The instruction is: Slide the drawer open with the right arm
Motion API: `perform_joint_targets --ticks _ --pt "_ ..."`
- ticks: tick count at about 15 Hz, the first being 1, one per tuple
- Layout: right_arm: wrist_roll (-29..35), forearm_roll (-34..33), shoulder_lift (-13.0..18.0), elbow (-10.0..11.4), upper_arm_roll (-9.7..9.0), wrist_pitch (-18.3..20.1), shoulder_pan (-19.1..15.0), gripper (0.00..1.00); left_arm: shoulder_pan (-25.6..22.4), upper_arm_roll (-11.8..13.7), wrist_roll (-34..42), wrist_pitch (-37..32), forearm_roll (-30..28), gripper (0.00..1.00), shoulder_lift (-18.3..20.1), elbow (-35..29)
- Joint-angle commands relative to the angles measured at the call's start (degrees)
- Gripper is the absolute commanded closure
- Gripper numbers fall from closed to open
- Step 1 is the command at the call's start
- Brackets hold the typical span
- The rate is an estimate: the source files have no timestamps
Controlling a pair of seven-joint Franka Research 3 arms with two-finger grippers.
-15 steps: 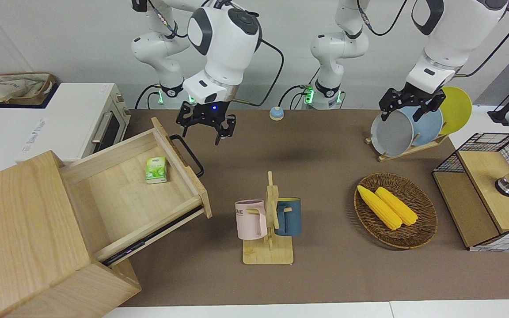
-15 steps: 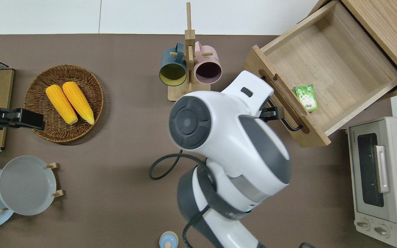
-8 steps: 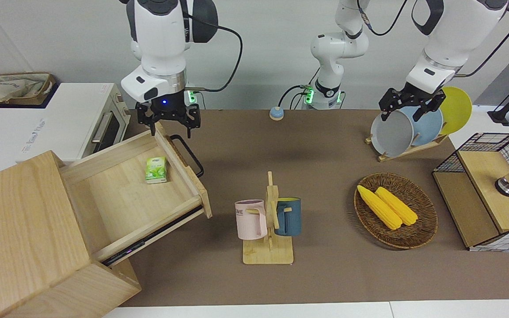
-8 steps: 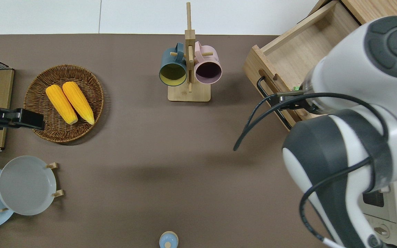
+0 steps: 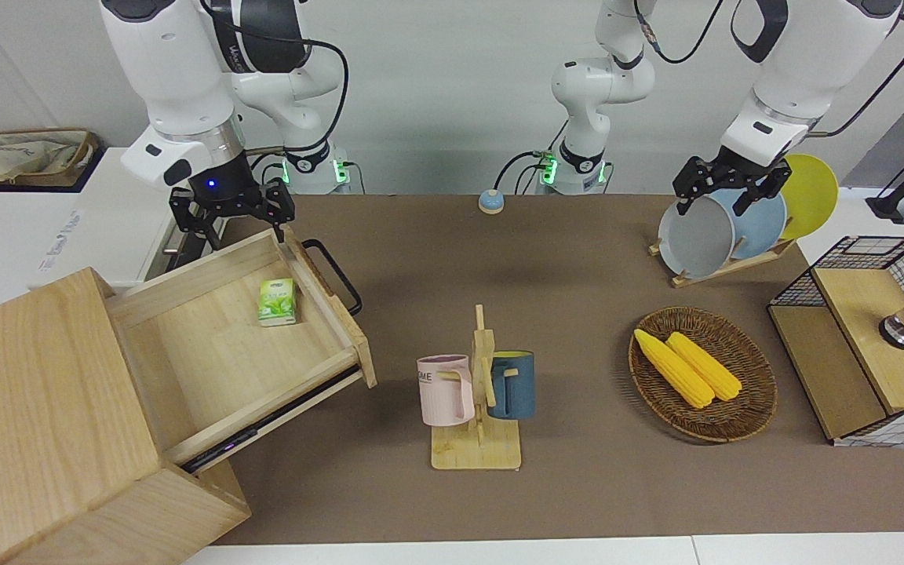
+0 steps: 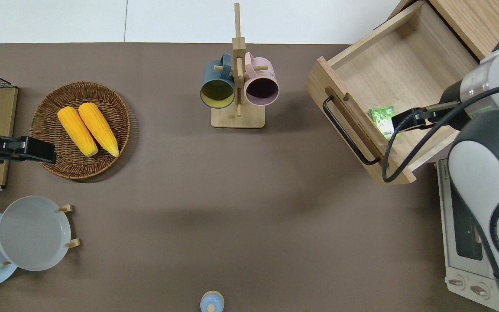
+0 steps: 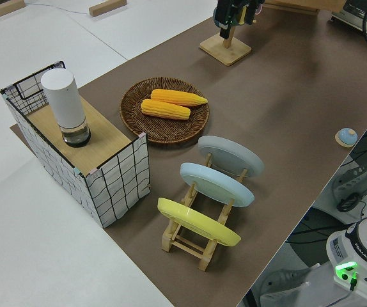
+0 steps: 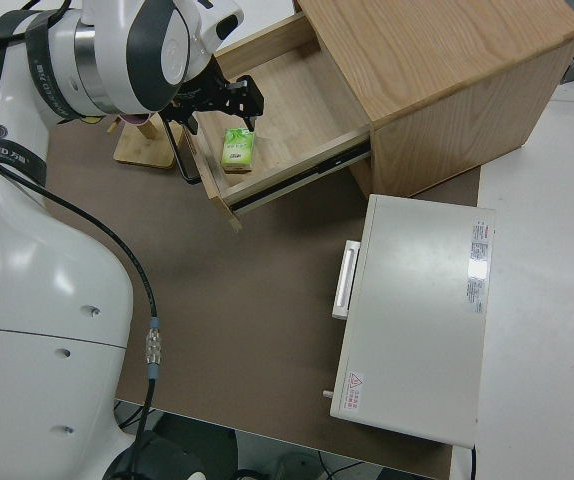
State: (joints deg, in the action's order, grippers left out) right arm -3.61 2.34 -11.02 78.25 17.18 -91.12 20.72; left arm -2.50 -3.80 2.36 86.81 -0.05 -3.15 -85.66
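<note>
Now drawer (image 5: 240,345) open, end effector (image 5: 231,210) aloft.

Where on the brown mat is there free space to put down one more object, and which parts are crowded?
The widest bare patch lies between the mug rack, the plate rack and the small blue bell. Another strip runs between the corn basket and the mug rack. It is crowded by the open drawer and the toaster oven, where the right gripper hangs.

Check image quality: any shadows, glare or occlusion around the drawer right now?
Front view: soft, even light, a faint arm shadow on the brown mat. Overhead view: the right arm covers a corner of the drawer and most of the toaster oven. No glare.
</note>
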Motion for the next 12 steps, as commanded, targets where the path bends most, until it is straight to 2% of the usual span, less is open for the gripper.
perform_joint_targets --ticks 1,8,12 --pt "-4.2 2.1 0.9 1.1 -0.30 -0.9 -2.1 0.013 0.4 0.0 -0.6 -1.0 1.0 0.01 0.3 0.6" --pt "-3.3 1.8 -0.6 1.6 -0.21 -1.2 -6.1 0.013 0.4 0.0 -0.6 -1.0 1.0 0.01 0.3 0.6" --pt "-3.2 1.5 -0.9 1.6 -0.21 -3.0 -6.7 0.013 0.4 0.0 -0.6 -1.0 1.0 0.01 0.2 0.6"
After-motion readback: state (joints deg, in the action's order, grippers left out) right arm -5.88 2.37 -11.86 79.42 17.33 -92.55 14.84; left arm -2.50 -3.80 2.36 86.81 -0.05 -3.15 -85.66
